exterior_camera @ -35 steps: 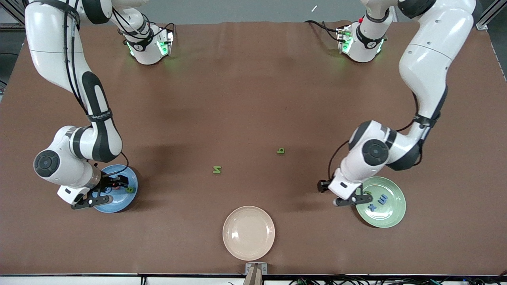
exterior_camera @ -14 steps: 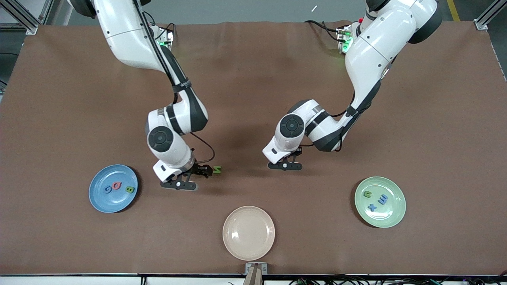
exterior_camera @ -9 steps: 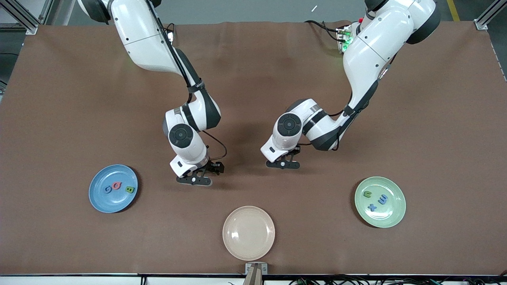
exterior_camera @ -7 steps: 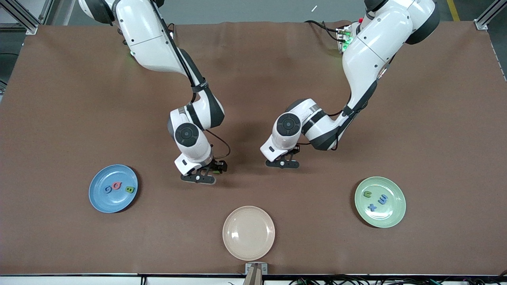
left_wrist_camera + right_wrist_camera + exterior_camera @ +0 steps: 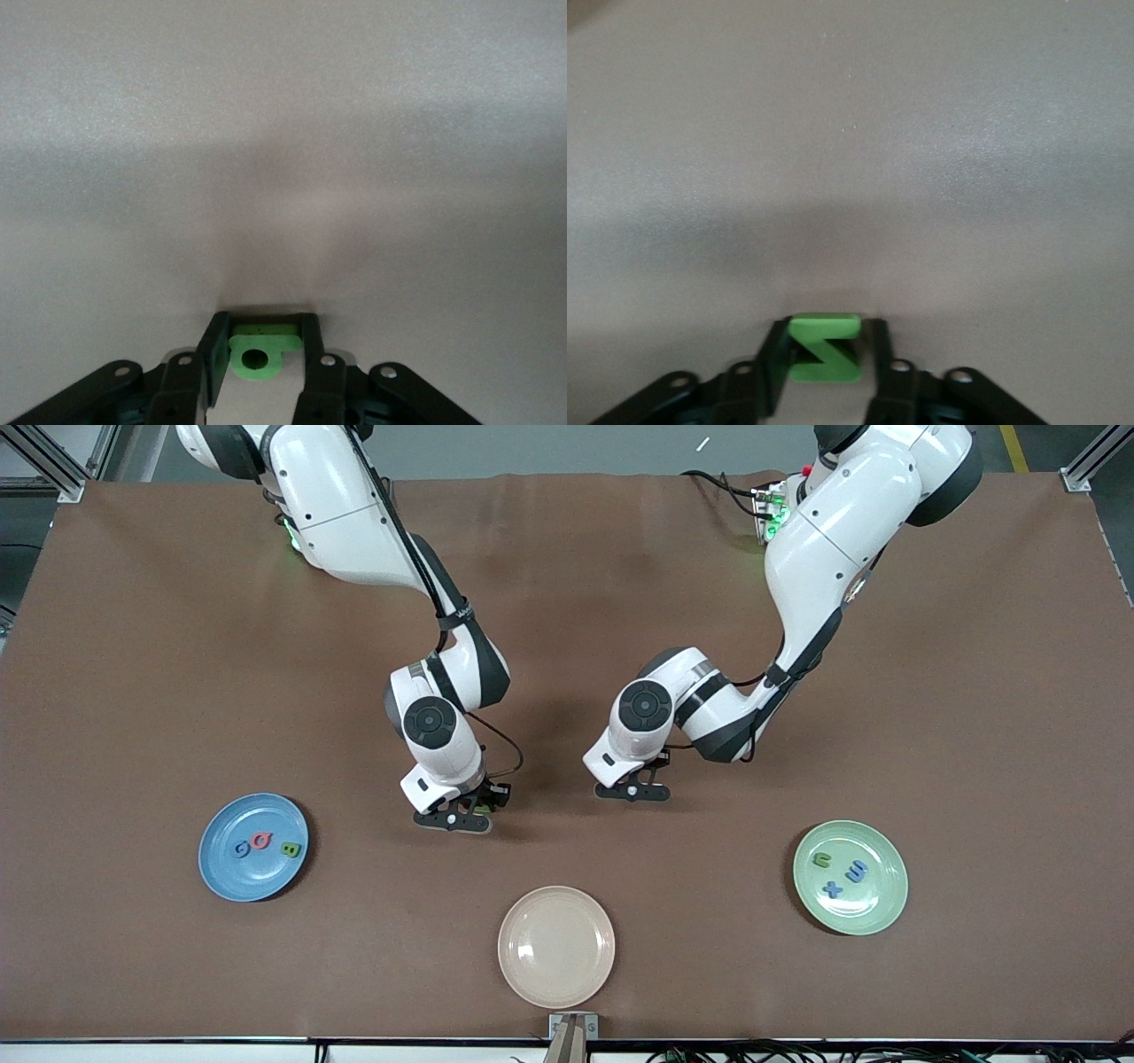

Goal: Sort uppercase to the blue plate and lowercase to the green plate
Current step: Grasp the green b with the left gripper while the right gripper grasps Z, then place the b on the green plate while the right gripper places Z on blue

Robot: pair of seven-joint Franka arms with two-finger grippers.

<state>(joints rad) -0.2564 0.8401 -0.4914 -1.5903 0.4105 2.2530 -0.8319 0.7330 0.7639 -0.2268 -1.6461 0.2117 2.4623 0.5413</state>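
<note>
The brown table covering [image 5: 177,646] is looking matt and cloth-like, faintly creased. The blue plate [image 5: 221,872], green plate [image 5: 877,908] and cream plate [image 5: 556,946] are gleaming glossy. The green letters [image 5: 257,352] [image 5: 824,348] are looking like smooth matt plastic.

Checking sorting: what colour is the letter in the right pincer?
Green: chunky plastic N/Z letter, clearest in right wrist view.

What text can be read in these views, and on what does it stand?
"G", "B": letters on the blue plate; the red letter is unclear.
"x": letter on the green plate; its two neighbours are ambiguous.
"Z" or "N": zigzag piece between the right gripper's jaws.
"b": looped piece between the left gripper's jaws.
Arm-band print: too small.
</note>
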